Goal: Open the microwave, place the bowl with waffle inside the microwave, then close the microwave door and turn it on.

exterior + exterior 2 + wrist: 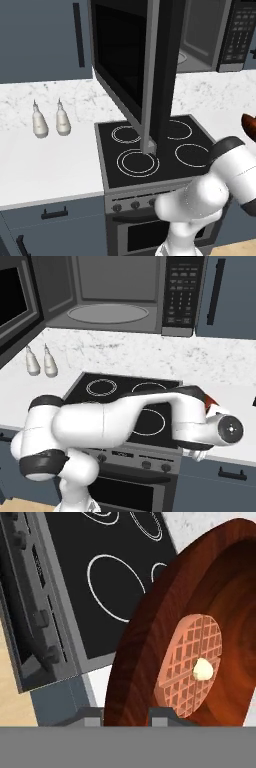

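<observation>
**Door open, bowl gripped, loading still to come**

In the hand view the two fingertips [161, 716] straddle the near rim of the bowl [150, 662], clamped on it, one tip inside and one outside. The waffle [192, 662] lies in the bowl with a pale dab on top. The bowl is held tilted above the counter to the right of the stove [150, 150]. The microwave door [132, 65] is swung wide, so the microwave [120, 296] cavity stands bare. By my judgement opening is done; lifting the bowl in, closing and starting remain
</observation>
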